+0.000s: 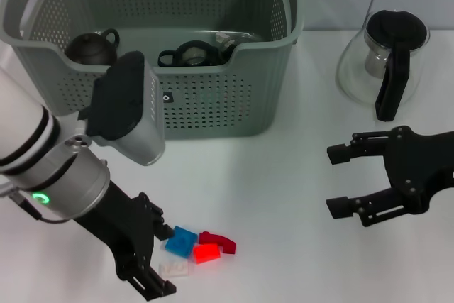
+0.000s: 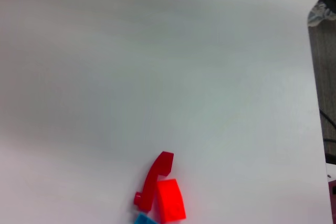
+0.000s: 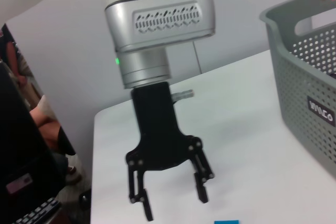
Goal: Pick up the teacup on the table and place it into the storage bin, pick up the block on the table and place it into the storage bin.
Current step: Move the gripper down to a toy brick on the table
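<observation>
- Head view, far side of white table [image 1: 284,175]: grey-green perforated storage bin [image 1: 213,104] with orange-red handle clips and small black label on near wall.
- Inside bin: dark teapot [image 1: 92,47] toward robot's left; dark round lidded piece [image 1: 186,55] near middle, possibly teacup, cannot tell for certain; small metal part beside it, too small to identify.
- Right of bin, apart from it: glass coffee pot [image 1: 383,62] with black lid and black handle, standing upright on table.
- Near edge of table, left of centre: cluster of small blocks, touching or just beside one another. Blue block [image 1: 181,240], bright red block [image 1: 206,252], dark red curved block [image 1: 220,240], clear block [image 1: 175,268] nearest table edge.
- Left gripper [image 1: 157,257]: low over table at left side of cluster, fingers spread, one fingertip near blue block, other near clear block; nothing pinched.
- Right wrist view: same left gripper [image 3: 170,203] pointing down, fingers [image 3: 201,192] apart and empty, corner of blue block at picture edge below it; bin wall with label off to one side.
- Left wrist view: dark red curved block [image 2: 153,179] leaning against bright red block [image 2: 170,200], sliver of blue block [image 2: 143,219] just beside them, bare table all round.
- Right gripper [image 1: 339,179]: hovering over table at right, well apart from blocks and bin, fingers spread wide, holding nothing.
</observation>
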Available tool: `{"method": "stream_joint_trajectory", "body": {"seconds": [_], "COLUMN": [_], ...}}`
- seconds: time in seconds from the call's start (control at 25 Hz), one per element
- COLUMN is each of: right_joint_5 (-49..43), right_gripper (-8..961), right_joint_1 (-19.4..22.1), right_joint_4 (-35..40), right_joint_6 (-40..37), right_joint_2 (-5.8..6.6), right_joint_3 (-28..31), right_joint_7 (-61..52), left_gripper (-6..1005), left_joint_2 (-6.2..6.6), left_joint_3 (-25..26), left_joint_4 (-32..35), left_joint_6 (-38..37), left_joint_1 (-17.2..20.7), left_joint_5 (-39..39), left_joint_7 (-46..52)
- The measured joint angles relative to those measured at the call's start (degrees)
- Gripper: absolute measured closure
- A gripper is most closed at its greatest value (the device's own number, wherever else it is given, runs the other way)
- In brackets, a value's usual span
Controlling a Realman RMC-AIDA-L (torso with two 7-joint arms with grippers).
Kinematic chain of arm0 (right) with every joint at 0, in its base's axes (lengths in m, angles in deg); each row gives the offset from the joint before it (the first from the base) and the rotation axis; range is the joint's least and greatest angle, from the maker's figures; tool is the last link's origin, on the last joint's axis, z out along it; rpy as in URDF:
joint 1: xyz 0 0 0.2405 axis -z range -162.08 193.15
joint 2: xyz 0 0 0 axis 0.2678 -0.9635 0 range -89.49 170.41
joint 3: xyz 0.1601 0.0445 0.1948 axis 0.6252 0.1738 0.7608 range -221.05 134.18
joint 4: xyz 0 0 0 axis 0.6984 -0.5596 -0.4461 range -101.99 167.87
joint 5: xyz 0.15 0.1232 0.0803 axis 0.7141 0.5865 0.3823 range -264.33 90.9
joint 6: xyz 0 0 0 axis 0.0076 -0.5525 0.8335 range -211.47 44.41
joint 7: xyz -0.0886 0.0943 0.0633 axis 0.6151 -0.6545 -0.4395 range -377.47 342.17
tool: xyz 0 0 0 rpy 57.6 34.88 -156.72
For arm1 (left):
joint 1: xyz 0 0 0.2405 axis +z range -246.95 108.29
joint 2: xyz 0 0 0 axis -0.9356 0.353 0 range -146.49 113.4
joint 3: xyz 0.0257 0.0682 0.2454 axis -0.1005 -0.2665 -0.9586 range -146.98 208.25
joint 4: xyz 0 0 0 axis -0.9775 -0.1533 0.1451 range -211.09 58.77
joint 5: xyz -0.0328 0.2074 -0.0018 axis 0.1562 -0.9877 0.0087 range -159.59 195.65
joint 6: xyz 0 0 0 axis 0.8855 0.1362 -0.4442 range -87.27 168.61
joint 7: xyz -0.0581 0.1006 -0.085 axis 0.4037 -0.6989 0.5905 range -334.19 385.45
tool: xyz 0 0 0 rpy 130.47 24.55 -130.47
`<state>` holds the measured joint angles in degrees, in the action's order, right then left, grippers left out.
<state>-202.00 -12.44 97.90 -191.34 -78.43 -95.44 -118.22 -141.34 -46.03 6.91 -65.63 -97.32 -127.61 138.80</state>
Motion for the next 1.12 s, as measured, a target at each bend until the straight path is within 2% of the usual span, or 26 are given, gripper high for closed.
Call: {"method": "stream_joint_trajectory", "body": {"seconds": [0.24, 0.4, 0.68, 1.12], "right_joint_5": [-0.08, -1.04, -3.64, -3.72], "right_gripper": [6, 7, 7, 6], "right_joint_1": [-0.67, -1.07, -3.13, -3.5], "right_joint_4": [-1.67, -2.42, -5.88, -6.23], "right_joint_6": [1.43, 1.87, 3.34, 4.06], "right_joint_2": [0.12, -0.36, -0.63, -0.64], "right_joint_3": [-0.35, -0.63, -0.72, -0.66], "right_joint_7": [0.77, 1.92, 2.95, 3.17], "left_gripper": [155, 162, 178, 233], "left_joint_2": [-0.01, -0.02, -0.01, -0.01], "left_joint_3": [-6.37, -9.39, -11.98, -13.68], "left_joint_4": [-0.26, -1.15, -3.71, -6.59], "left_joint_6": [1.33, 3.47, 7.37, 11.5], "left_joint_1": [0.57, 0.57, 0.73, 0.59], "left_joint_5": [-2.76, -3.68, -4.25, -4.77], "left_joint_7": [6.77, 9.73, 12.28, 12.52]}}
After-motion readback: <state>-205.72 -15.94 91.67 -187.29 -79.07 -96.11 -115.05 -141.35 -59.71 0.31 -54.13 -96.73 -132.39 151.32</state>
